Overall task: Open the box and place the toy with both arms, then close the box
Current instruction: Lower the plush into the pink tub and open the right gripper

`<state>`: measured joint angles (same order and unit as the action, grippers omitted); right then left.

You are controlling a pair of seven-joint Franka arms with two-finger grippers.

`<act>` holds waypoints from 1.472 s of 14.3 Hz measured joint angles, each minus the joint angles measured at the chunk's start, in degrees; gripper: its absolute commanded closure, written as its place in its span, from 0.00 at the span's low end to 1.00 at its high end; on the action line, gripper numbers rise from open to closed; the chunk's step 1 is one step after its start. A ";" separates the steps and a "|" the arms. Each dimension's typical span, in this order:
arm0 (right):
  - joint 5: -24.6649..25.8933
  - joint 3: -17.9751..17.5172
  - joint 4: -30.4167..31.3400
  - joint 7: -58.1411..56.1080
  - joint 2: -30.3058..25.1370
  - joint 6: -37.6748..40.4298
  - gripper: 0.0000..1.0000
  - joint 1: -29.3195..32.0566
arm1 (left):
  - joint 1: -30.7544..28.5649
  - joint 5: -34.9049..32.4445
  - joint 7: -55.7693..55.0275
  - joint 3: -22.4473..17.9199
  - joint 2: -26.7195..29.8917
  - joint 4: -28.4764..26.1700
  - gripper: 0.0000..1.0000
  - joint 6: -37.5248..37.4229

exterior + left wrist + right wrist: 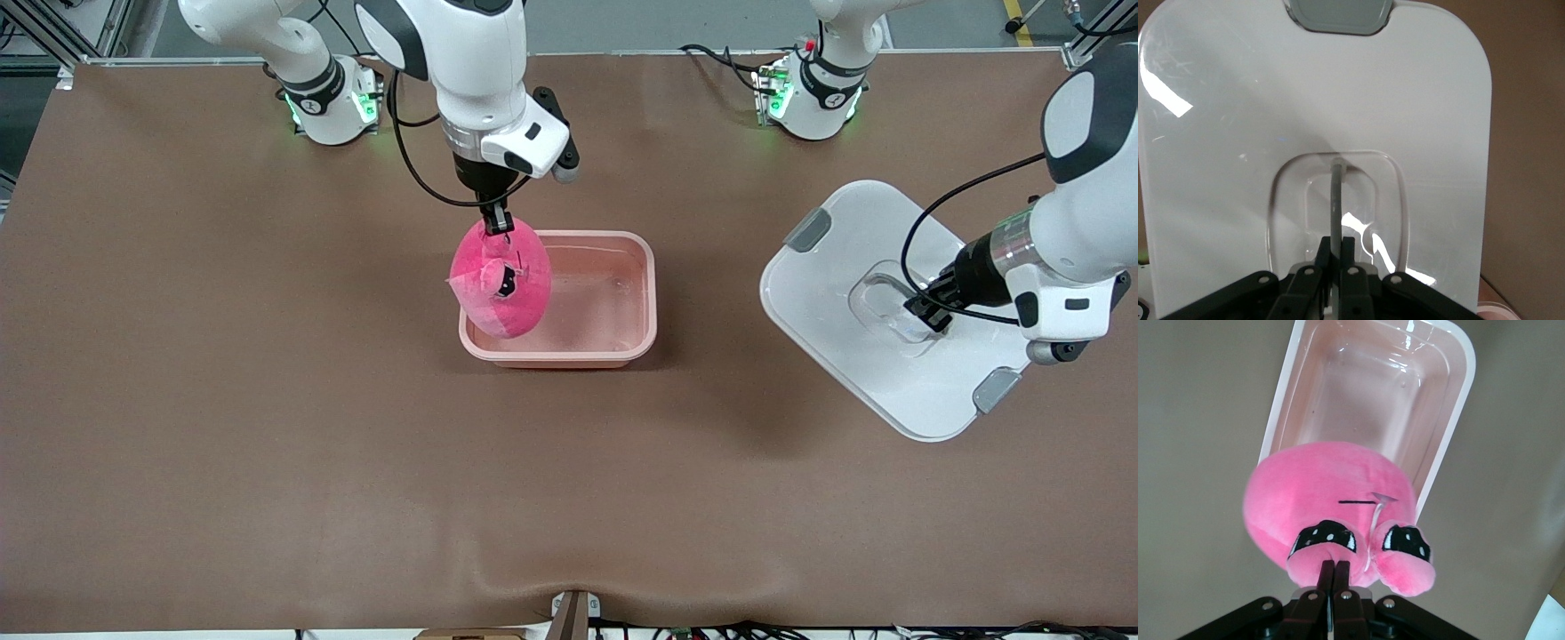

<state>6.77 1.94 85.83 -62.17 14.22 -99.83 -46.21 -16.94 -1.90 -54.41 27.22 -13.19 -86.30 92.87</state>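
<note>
Right gripper (499, 222) hangs straight down from its arm, fingers pinched together. Left gripper (925, 311) reaches low and sideways, fingers closed around a thin handle bar.

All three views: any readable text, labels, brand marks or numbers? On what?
No readable text in any view.
Lid, tub, toy: no print; the toy shows only black eye marks.
Small dark marks on the arm base rings are too small to read.
Left pincer and right pincer: no labels visible.

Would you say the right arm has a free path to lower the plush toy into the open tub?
Probably yes: the right gripper holds the plush toy over the tub, whose lid lies aside under the left gripper.
</note>
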 measured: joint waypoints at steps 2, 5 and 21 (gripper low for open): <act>0.00 0.01 0.56 0.00 0.00 0.00 1.00 -0.04 | -0.33 0.00 1.70 0.00 0.00 0.00 1.00 -0.46; 0.01 0.03 1.05 -0.02 0.02 0.00 1.00 -0.04 | -0.80 0.00 3.94 0.00 0.02 0.07 1.00 -1.74; 3.71 0.43 1.64 -0.02 0.49 -2.15 0.00 -0.19 | -2.06 0.00 5.62 0.37 0.17 0.24 1.00 -3.15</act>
<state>10.48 2.37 87.47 -62.19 14.70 -101.98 -46.39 -19.00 -1.90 -48.79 27.59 -13.03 -86.07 89.72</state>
